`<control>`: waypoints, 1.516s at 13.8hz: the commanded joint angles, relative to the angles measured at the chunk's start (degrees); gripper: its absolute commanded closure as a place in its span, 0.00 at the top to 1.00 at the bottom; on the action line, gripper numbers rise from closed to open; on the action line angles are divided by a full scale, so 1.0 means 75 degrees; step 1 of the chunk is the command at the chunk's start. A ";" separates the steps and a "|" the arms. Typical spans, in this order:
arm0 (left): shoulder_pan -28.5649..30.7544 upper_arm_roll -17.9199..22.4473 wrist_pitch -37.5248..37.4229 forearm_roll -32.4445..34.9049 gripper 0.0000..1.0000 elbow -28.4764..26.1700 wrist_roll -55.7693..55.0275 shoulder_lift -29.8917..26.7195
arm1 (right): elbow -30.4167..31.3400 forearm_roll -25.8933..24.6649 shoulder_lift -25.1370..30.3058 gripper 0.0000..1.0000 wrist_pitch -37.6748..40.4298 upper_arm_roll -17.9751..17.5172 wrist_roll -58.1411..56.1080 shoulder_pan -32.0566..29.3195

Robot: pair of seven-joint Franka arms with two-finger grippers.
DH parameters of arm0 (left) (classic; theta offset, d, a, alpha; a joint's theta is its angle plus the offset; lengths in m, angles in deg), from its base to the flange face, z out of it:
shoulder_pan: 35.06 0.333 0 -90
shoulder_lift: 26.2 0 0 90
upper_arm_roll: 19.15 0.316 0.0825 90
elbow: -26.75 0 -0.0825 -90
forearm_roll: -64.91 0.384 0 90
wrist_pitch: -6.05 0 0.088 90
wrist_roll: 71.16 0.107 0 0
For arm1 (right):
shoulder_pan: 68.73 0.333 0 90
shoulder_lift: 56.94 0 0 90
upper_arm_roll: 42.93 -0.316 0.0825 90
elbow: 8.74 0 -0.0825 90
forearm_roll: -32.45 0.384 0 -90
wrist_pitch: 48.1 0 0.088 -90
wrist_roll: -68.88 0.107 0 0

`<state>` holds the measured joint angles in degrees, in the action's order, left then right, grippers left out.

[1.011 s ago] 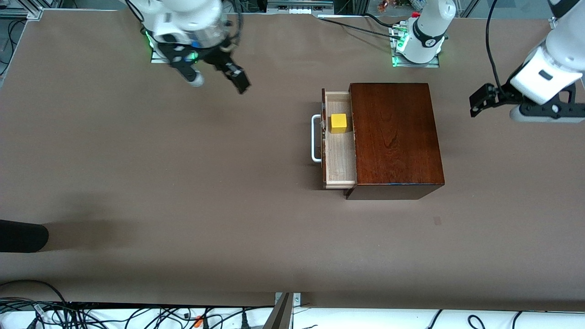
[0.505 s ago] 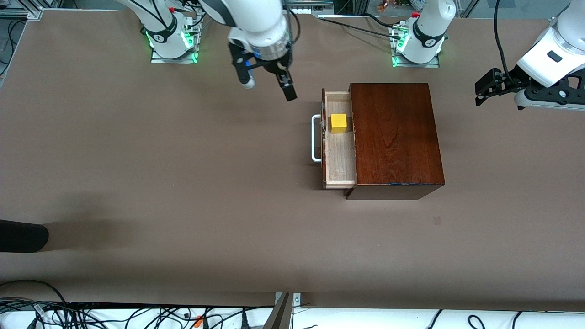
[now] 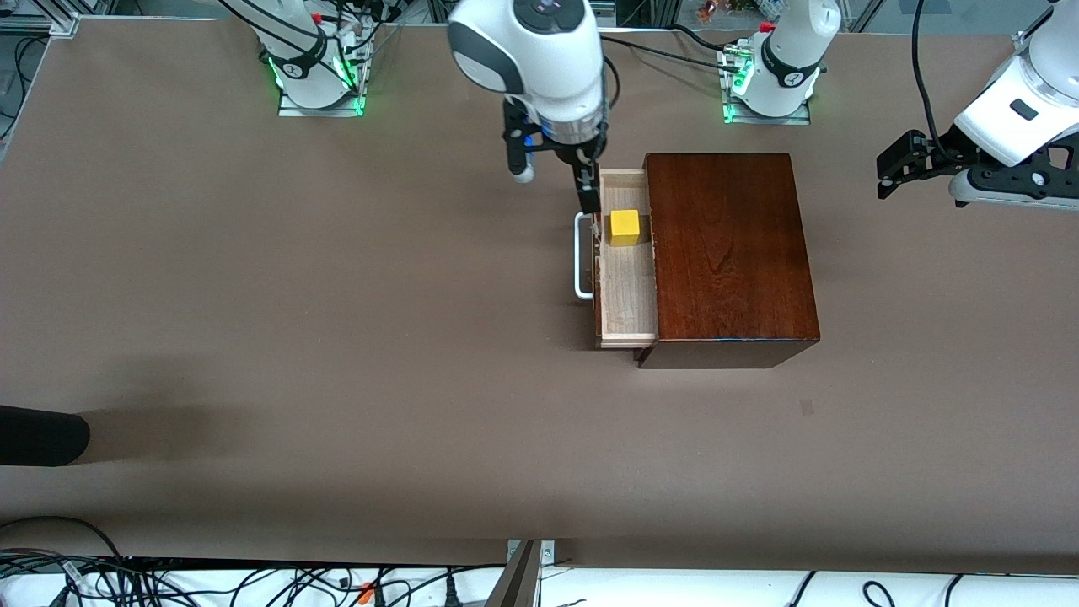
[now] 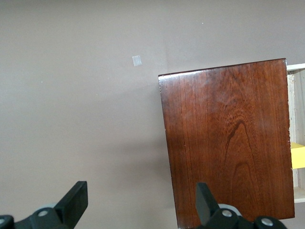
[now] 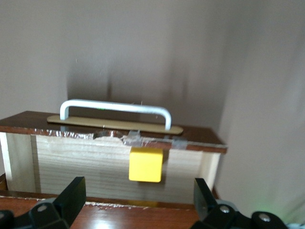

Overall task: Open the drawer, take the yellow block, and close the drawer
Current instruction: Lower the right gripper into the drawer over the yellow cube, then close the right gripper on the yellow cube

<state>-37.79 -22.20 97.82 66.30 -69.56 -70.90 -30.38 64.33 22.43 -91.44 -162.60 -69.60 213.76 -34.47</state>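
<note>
Right end effector (image 3: 552,181) wide open, empty

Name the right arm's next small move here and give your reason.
Probably lower the open right gripper onto the yellow block. The drawer is already pulled out, the block sits uncovered inside, and the wrist view shows it between the fingers.

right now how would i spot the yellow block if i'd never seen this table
Find the dark reddish-brown wooden box toward the left arm's end of the table; its drawer is pulled open, showing a pale wood floor. The yellow block sits in that drawer, just inside the front panel with the white handle. It is the only bright yellow thing there.
</note>
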 commanded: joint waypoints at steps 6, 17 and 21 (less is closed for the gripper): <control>0.0106 -0.0109 -0.0224 -0.0068 1.00 0.0384 0.0153 0.0182 | -0.1200 -0.0375 -0.1410 1.00 -0.0718 0.1516 0.1049 0.1702; 0.0106 -0.0097 -0.0247 -0.0080 1.00 0.0384 0.0165 0.0182 | -0.1200 -0.0387 -0.1961 1.00 -0.1023 0.1634 0.1026 0.1738; 0.0106 -0.0097 -0.0282 -0.0080 1.00 0.0384 0.0165 0.0182 | -0.1200 -0.0387 -0.2032 0.70 -0.1070 0.1634 0.1014 0.1784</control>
<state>-37.79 -22.39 97.20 66.30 -68.80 -70.89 -29.98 57.42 20.88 -105.50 -170.73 -57.41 220.28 -21.76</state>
